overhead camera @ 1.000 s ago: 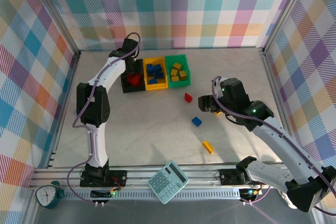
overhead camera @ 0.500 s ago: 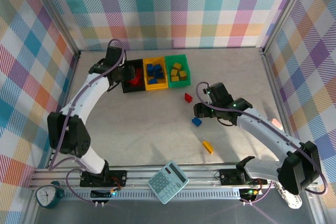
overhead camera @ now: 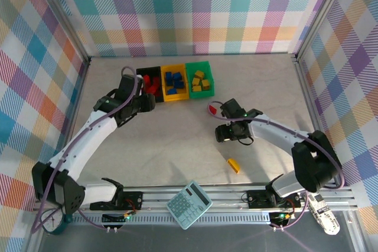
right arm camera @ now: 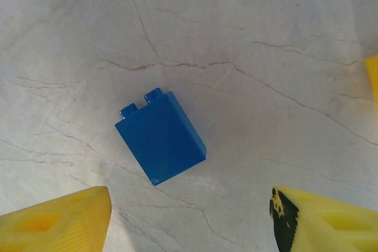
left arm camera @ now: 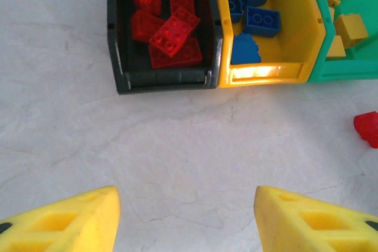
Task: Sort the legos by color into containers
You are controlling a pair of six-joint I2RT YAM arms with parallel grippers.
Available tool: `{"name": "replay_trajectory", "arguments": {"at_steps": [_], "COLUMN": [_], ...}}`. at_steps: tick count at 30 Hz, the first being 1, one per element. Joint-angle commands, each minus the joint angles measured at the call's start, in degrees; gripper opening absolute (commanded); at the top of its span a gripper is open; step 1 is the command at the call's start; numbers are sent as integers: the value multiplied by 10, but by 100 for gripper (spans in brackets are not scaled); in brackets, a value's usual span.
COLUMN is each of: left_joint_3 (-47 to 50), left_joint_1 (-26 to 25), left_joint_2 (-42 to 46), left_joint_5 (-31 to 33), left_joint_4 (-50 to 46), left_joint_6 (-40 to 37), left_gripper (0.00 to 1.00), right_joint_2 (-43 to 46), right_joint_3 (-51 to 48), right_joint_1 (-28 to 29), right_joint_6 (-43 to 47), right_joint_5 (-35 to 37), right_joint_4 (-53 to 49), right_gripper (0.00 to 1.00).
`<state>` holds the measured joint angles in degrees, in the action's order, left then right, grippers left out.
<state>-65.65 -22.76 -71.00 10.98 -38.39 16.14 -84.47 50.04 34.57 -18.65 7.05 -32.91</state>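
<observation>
Poised above the blue brick with right gripper spread (nothing pinched), seemingly aligned to straddle and lift it.

Three bins, one loose red lego, one blue lego, two yellow legos, one calculator

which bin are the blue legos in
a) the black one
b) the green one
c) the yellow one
c, the blue legos sit inside the yellow bin, the middle one between the black bin and the green bin.
</observation>
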Motion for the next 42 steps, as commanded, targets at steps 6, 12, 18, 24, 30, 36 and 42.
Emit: {"name": "replay_trajectory", "arguments": {"at_steps": [6,12,18,24,30,36,42], "left_joint_3": [30,38,38,29,26,27,25], "left_joint_1": [-18,-18,-18,-19,-23,-46,-69], "left_joint_2": [54,73,74,75,73,76,76], "left_joint_5": [34,52,54,62,64,66,71], "left_joint_4": [-53,-69,-73,-86,-89,-70,-65], "left_joint_6": [31,30,31,32,35,48,59], "left_gripper": [62,62,62,62,62,62,62], "right_joint_2": [-68,-102,-124,-131,-132,-114,-132], "right_joint_3": [41,52,62,67,75,116,218], "right_joint_1": [15,18,18,18,18,19,19], "right_joint_6": [6,9,15,18,24,39,57], "right_joint_5": [13,26,32,34,31,15,-36], "right_joint_4": [20,26,25,23,18,18,53], "right_gripper": [65,63,57,46,33,29,28]}}
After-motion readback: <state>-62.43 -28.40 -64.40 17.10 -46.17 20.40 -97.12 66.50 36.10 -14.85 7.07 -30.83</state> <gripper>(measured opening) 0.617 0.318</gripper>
